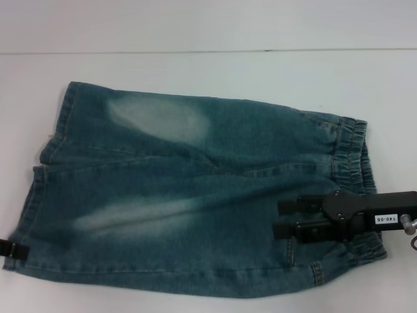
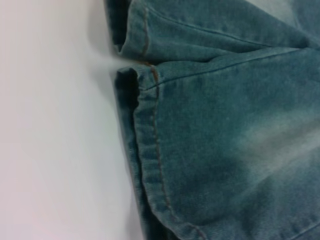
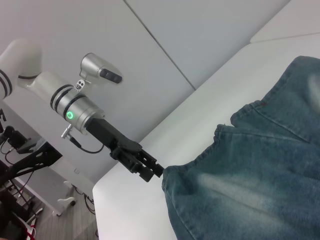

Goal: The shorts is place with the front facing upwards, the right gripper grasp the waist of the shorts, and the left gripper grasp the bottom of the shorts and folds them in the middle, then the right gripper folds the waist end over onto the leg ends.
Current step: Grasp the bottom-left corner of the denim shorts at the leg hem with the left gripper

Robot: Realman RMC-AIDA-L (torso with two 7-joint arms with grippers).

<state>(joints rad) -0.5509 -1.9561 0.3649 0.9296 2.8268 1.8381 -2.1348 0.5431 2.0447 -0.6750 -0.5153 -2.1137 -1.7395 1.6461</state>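
The blue denim shorts [image 1: 195, 195] lie flat on the white table, elastic waist [image 1: 355, 156] to the right and leg ends [image 1: 39, 195] to the left. My right gripper [image 1: 283, 218] hovers over the near part of the waist end, pointing left, open, with denim showing between its two black fingers. My left gripper [image 1: 12, 248] sits at the near corner of the lower leg hem. In the right wrist view the left gripper [image 3: 150, 170] touches the hem corner of the shorts [image 3: 260, 190]. The left wrist view shows both leg hems [image 2: 145, 150] close up.
The white table [image 1: 208, 72] extends behind the shorts to a wall seam. A narrow strip of table [image 1: 130, 303] lies in front of the shorts. The right wrist view shows the table's edge [image 3: 107, 200] and floor clutter beyond it.
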